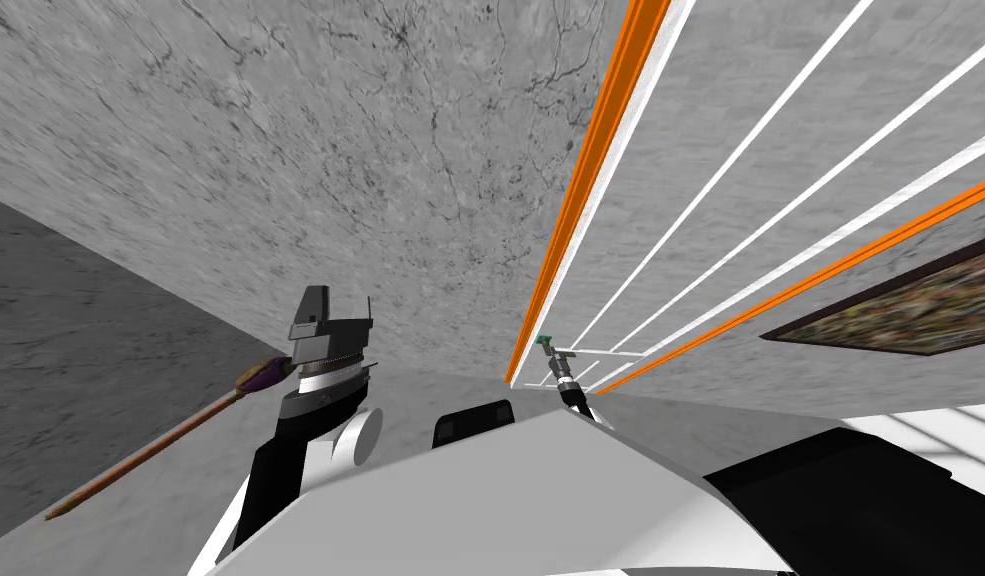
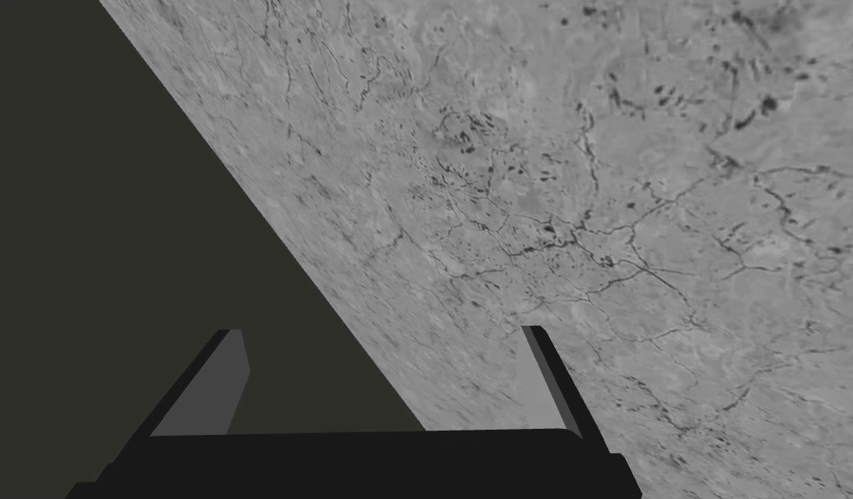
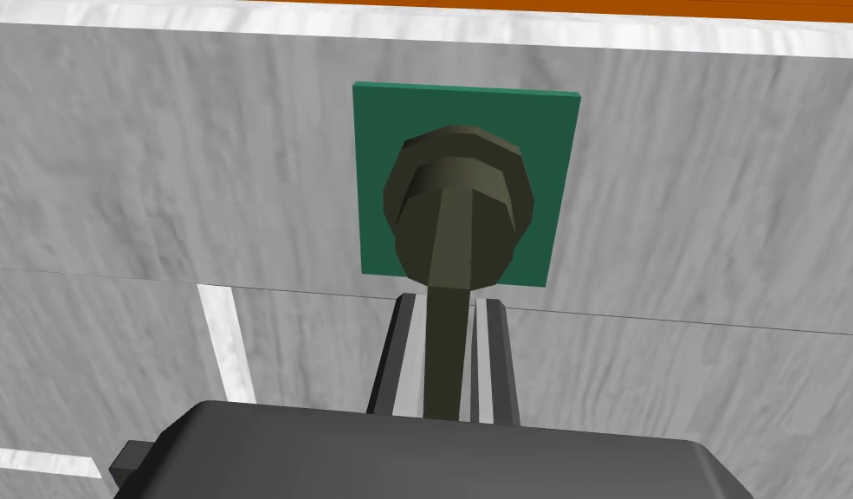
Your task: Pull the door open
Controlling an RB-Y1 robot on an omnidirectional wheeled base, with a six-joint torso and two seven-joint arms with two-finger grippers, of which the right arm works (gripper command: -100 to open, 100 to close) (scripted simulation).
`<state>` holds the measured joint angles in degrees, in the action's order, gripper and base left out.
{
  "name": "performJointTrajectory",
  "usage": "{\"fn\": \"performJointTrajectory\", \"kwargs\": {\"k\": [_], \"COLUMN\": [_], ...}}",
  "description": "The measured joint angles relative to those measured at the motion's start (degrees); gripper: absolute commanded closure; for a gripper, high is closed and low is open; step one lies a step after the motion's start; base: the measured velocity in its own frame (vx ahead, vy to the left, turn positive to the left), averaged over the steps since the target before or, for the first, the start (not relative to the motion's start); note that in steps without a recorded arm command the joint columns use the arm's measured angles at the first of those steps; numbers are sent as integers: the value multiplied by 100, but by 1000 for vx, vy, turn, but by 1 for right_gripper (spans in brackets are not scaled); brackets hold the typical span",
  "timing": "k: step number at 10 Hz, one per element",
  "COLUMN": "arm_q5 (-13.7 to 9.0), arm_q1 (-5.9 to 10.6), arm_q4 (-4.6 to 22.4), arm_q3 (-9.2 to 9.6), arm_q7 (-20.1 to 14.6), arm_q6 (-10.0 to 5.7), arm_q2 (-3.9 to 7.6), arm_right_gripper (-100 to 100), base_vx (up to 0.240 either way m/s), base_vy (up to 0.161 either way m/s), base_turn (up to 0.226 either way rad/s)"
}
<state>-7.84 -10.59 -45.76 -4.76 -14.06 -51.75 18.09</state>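
- The right hand (image 3: 449, 303) is gripping the door handle (image 3: 457, 208). Its two fingers (image 3: 404, 355) are pressing the sides of the olive lever's stem, with no gap showing.
- The handle is sitting on a square green plate (image 3: 466, 108), which is lying flat against the grey door (image 3: 156, 173).
- The lever's long axis is running from the round hub on the plate back between the fingers toward the hand's dark body (so the fingers are lying along the stem, not across it).
- In the head view the door is standing ahead and to my right, crossed by white bars and edged by an orange frame (image 1: 587, 170). The handle is sitting low on the door, near that frame edge, right at the tip of the right hand.
- The left hand (image 2: 385, 333) is hanging raised at my left, well apart from the door, with its fingers spread wide and holding nothing. The right arm is plainly the one doing the work.
- A brown stick (image 1: 165, 443) with a purple tip is lying off to my left, and a framed picture (image 1: 900, 305) is hanging beyond the door on my right.
- As I judge it, the grasp is made and the pull itself is not yet done. The pull is going to have to run away from the door's face, back toward me.
- Because the fingers are lying lengthwise along the stem, I expect the main risk is that they slide off its end.
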Motion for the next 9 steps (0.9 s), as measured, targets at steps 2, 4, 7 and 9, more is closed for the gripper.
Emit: {"fn": "performJointTrajectory", "kwargs": {"k": [2, 4, 7, 9], "arm_q5": [37, 82, 149, 164], "arm_q1": [-102, -211, -384, -423], "arm_q4": [17, 33, -3, 66], "arm_q3": [75, 170, 308, 342], "arm_q7": [-99, -237, -415, -463], "arm_q6": [-113, -234, -414, -505], "arm_q2": [74, 191, 316, 353], "arm_right_gripper": [100, 100, 100, 100], "base_vx": [-216, -229, -159, -175], "base_vy": [-31, -43, -29, -48], "base_turn": [131, 172, 81, 175]}}
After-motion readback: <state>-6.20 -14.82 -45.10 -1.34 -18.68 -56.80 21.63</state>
